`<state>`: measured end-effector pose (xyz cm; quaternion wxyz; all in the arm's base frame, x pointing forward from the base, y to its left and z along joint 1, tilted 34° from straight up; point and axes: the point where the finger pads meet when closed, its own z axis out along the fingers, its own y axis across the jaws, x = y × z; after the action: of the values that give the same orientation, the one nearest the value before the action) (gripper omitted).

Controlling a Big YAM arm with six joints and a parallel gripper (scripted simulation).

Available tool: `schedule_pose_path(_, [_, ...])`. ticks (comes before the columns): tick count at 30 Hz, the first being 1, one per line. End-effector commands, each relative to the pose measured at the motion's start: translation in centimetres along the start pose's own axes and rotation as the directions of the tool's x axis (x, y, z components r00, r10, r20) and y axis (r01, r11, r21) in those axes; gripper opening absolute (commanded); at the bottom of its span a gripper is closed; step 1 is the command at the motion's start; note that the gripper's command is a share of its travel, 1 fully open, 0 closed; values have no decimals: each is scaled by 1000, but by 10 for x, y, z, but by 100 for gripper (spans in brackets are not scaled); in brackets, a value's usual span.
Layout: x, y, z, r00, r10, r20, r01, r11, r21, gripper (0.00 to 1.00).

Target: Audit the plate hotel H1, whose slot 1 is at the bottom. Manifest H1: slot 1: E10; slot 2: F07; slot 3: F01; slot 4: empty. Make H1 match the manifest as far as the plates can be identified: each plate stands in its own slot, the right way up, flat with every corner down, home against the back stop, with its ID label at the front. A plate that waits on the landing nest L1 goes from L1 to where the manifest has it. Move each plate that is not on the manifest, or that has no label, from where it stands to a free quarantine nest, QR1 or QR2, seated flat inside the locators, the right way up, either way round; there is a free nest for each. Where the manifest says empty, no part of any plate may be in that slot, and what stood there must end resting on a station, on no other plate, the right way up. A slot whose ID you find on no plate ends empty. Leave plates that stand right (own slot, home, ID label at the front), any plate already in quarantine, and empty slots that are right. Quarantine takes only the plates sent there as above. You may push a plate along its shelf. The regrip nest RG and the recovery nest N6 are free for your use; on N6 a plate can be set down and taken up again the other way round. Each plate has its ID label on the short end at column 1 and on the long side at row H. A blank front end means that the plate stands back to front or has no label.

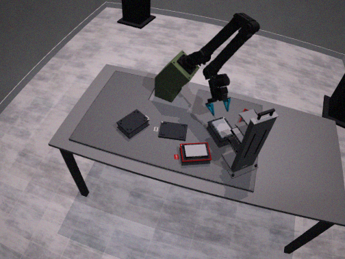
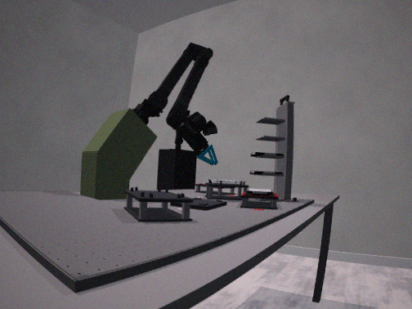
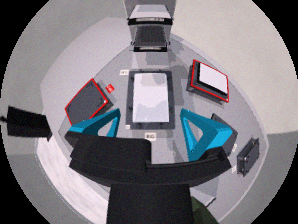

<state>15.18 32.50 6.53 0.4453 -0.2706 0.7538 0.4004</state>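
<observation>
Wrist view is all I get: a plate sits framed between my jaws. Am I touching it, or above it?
Observer: Above it. In the exterior view the gripper hangs open in the air, apart from the plate on its raised nest.
Operator: How many hotel shelves look loaded? I only see it from above.
Observer: The hotel has four shelves. The lower two look thicker, as if they carry plates. The upper two look thin and bare.
Operator: And the nest at my far right edge?
Observer: The top view shows that dark nest standing alone toward the table's far end, with no light plate face on it.
</observation>
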Motion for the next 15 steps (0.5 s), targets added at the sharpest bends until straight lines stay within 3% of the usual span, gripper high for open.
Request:
schedule_pose_path(1, [-2, -5, -10, 1000, -13, -4, 14, 1000, 11, 100])
schedule_pose_path(15, [-30, -3, -31, 1000, -13, 5, 13, 1000, 7, 100])
